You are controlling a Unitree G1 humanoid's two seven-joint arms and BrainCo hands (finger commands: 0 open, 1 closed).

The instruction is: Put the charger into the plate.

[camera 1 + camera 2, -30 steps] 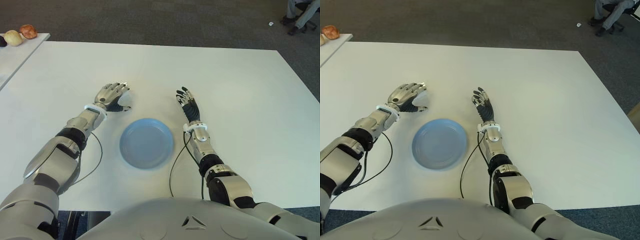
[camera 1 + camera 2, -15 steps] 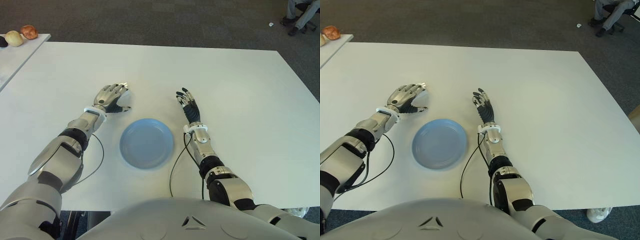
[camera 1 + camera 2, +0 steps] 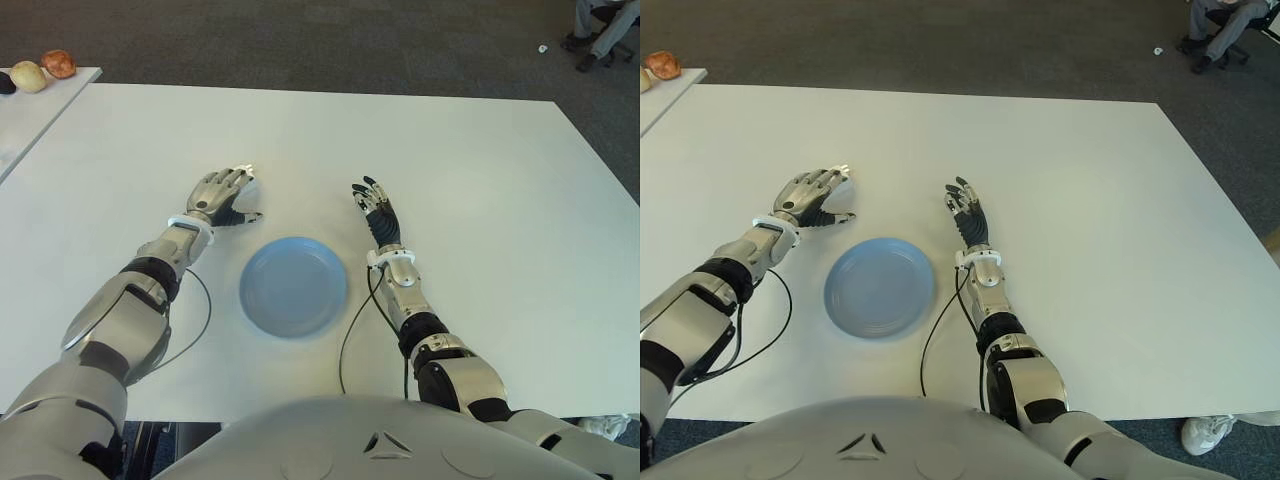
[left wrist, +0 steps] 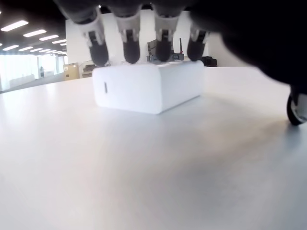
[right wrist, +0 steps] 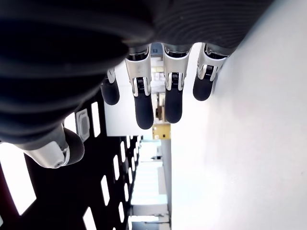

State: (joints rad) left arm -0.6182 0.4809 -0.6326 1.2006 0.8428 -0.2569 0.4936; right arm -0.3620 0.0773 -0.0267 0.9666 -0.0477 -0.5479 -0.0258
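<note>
The charger (image 4: 144, 88) is a white block lying on the white table (image 3: 480, 180). My left hand (image 3: 228, 195) arches over it, behind and left of the plate. The fingertips (image 4: 127, 50) sit along the charger's top far edge, while the thumb (image 4: 297, 108) stays off to one side, clear of it. In the eye views only a white corner of the charger (image 3: 248, 171) peeks out past the fingers. The light blue plate (image 3: 293, 287) lies empty between my arms. My right hand (image 3: 377, 210) is open with straight fingers, just right of the plate.
Black cables (image 3: 352, 330) run from both wrists along the table beside the plate. A side table (image 3: 30, 110) at the far left carries round food items (image 3: 57, 63). A person's legs (image 3: 600, 30) show at the far right, and a shoe (image 3: 1215, 432) below the table's near right edge.
My left forearm has swung in slightly while the hand stays over the charger. The right hand has not moved. A shoe has come into view at the lower right.
</note>
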